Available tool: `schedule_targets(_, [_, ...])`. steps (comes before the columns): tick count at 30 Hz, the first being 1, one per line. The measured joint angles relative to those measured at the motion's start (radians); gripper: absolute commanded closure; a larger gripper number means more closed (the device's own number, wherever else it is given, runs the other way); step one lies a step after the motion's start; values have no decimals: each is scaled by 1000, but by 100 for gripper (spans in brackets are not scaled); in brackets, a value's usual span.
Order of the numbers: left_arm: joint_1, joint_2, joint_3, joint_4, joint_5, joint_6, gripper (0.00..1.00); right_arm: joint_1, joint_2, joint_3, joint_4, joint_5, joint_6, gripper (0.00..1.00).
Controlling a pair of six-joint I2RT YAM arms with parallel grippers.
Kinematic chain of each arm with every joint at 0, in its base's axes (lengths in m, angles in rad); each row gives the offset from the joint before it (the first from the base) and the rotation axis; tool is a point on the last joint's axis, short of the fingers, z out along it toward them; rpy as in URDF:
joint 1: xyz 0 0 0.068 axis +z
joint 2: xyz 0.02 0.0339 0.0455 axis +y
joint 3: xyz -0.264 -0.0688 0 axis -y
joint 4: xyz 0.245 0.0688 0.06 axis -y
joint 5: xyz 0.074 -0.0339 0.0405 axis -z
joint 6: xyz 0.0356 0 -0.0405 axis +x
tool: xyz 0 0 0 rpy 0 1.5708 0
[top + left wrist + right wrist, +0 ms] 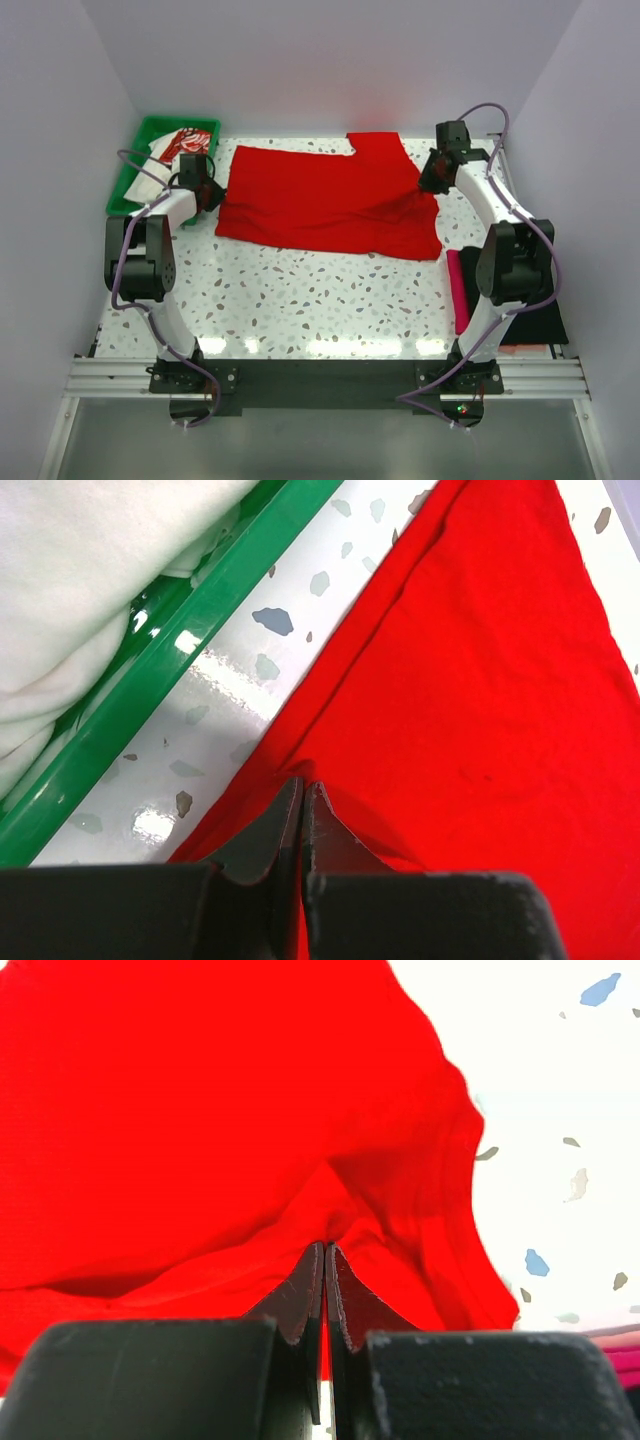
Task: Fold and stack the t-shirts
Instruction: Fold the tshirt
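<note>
1. Right at the tips of the right gripper (325,1250), the red t-shirt (320,200) is bunching into a raised fold. The jaws are pressing together and pinching that fold at the shirt's edge.
2. Ahead and to the left of those jaws, the rest of the shirt is spreading out over the speckled table (300,290). Bare tabletop is showing to the right of them.
3. At the lower right of the right jaws, a strip of the folded magenta t-shirt (622,1362) is peeking into view. In the top view it is lying beside a folded black garment (540,322).
4. The left gripper (302,790) is sitting with its jaws pressed together at the shirt's opposite edge. I cannot tell whether any cloth is caught between them.
5. Ahead and to the right of the left jaws, the red cloth is lying flat.
6. To the left of the left jaws, past a strip of bare table, the green tray (200,620) is holding the white t-shirt (90,570), whose red print is showing only from above.
</note>
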Motion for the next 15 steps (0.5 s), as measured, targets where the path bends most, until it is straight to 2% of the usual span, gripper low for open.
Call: schedule_targets(15, [0, -11, 0, 0, -1, 8, 100, -42, -1, -73, 38, -7, 0, 100])
